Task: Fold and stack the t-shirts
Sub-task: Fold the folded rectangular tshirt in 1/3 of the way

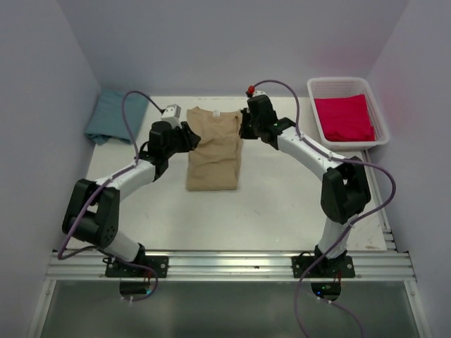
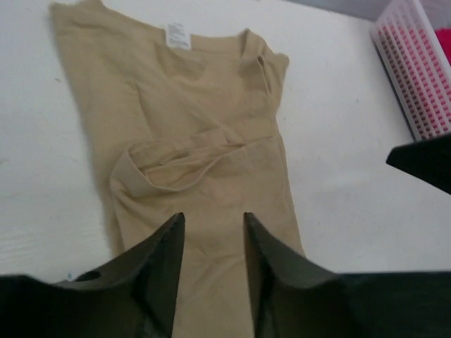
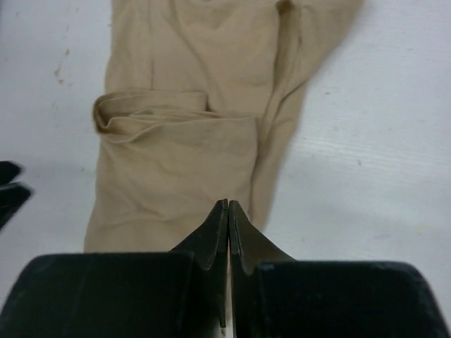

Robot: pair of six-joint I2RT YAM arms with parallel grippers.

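Observation:
A tan t-shirt lies flat mid-table, folded into a long strip with its sleeves turned in. In the left wrist view the same tan t-shirt fills the centre, neck label at the top. My left gripper hovers at its left edge, open, with only cloth below the fingers. Over the shirt's right edge my right gripper is shut, nothing showing between its fingers above the tan t-shirt. A teal t-shirt lies folded at the back left. A red-pink t-shirt rests in the basket.
A white slatted basket stands at the back right, its wall visible in the left wrist view. Grey walls enclose the table on three sides. Bare white tabletop spreads in front of the tan shirt.

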